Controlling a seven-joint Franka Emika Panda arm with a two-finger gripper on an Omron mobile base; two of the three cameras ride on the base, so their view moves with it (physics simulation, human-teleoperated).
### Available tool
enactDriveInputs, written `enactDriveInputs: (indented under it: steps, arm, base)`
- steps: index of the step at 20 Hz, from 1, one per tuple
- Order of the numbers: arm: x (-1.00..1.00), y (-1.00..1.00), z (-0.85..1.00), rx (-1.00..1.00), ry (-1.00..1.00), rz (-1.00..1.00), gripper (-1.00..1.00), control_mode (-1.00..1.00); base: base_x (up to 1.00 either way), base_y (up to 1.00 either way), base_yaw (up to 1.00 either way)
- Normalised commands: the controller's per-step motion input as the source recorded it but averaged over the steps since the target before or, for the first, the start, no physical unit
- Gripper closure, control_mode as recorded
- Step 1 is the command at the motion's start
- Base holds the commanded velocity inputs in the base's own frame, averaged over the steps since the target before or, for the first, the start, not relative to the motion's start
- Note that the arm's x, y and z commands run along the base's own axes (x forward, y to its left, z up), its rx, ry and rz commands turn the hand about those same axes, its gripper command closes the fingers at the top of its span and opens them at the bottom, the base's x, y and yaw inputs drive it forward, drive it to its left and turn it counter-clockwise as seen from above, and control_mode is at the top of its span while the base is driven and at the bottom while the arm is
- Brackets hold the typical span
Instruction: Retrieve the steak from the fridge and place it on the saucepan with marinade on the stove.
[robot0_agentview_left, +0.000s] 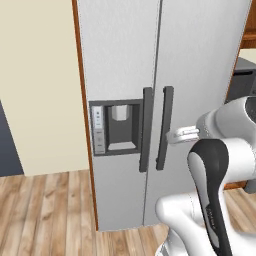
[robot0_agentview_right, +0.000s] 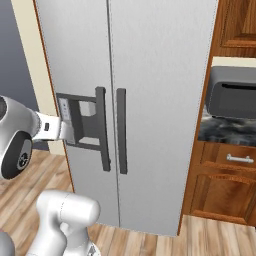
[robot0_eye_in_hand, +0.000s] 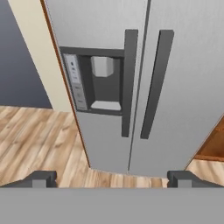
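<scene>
The silver-grey fridge (robot0_agentview_left: 125, 60) (robot0_agentview_right: 150, 60) (robot0_eye_in_hand: 183, 65) stands with both doors closed, its two dark bar handles side by side at mid height. The left door carries a dark dispenser recess (robot0_eye_in_hand: 103, 83). My gripper (robot0_agentview_left: 172, 136) (robot0_agentview_right: 67, 130) (robot0_eye_in_hand: 111, 179) hangs in front of the doors, short of the right handle (robot0_agentview_left: 164, 127) (robot0_eye_in_hand: 156, 83), and touches nothing. It is open, with the fingertips (robot0_eye_in_hand: 43, 178) far apart and nothing between them. The steak is hidden behind the doors. The saucepan, marinade and stove are out of view.
Right of the fridge, wooden cabinets (robot0_agentview_right: 235, 25) frame a marble counter (robot0_agentview_right: 225, 131) with a grey appliance (robot0_agentview_right: 232, 92) on it, above a drawer (robot0_agentview_right: 239, 159). A cream wall (robot0_agentview_left: 37, 85) stands left of the fridge. Wood floor (robot0_agentview_left: 45, 215) runs in front.
</scene>
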Motion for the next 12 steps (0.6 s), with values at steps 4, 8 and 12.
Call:
enactDriveInputs:
  steps: [4,8,12]
  arm:
    - [0.36,0.07,0.00,0.02,0.00,-0.01,-1.00,-1.00]
    - [0.38,0.00,0.00,0.00,0.00,-0.01,-1.00,-1.00]
    - [0.34,0.00,0.00,0.00,-0.05,0.00,-1.00,-1.00]
  base:
    - [0.00,0.00,0.00]
    - [0.00,0.00,0.00]
    - [0.00,0.00,0.00]
